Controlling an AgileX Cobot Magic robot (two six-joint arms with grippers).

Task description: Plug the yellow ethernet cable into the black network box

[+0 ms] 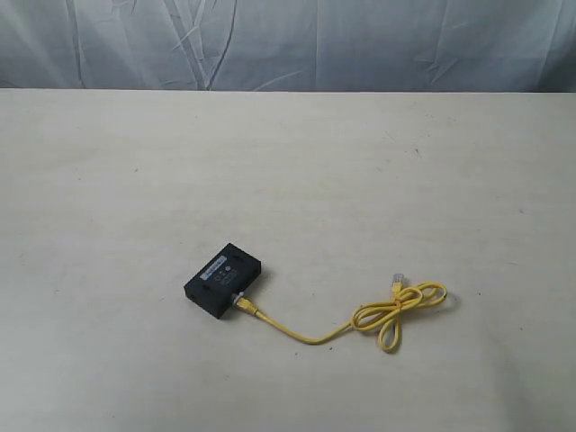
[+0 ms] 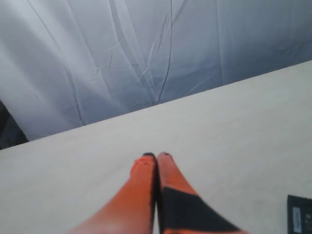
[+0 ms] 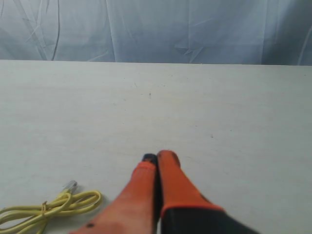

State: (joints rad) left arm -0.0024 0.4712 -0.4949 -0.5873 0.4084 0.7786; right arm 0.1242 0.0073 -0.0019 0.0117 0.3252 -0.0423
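Cloth (image 1: 288,45), grey-blue and wrinkly, hangs behind a pale worktop (image 1: 135,180). The black box (image 1: 223,282) lies flat on the worktop, near the middle and toward the front edge. It has a small label and pale round marks on top. The yellow cable (image 1: 301,338) has one end stuck into the front side of the box. From there it runs along the worktop to the right and curls into a few loops. Its other end, a small clear plug (image 1: 396,280), lies free just beside the loops, well apart from the box.

The left gripper (image 2: 156,156) is closed, its two orange fingers (image 2: 144,180) pressed together and holding nothing. It hangs over bare worktop, and a corner of the box shows near it. The right gripper (image 3: 158,157) is closed too and holds nothing. The loops and the free plug lie near it. Neither gripper touches the cable or the box.
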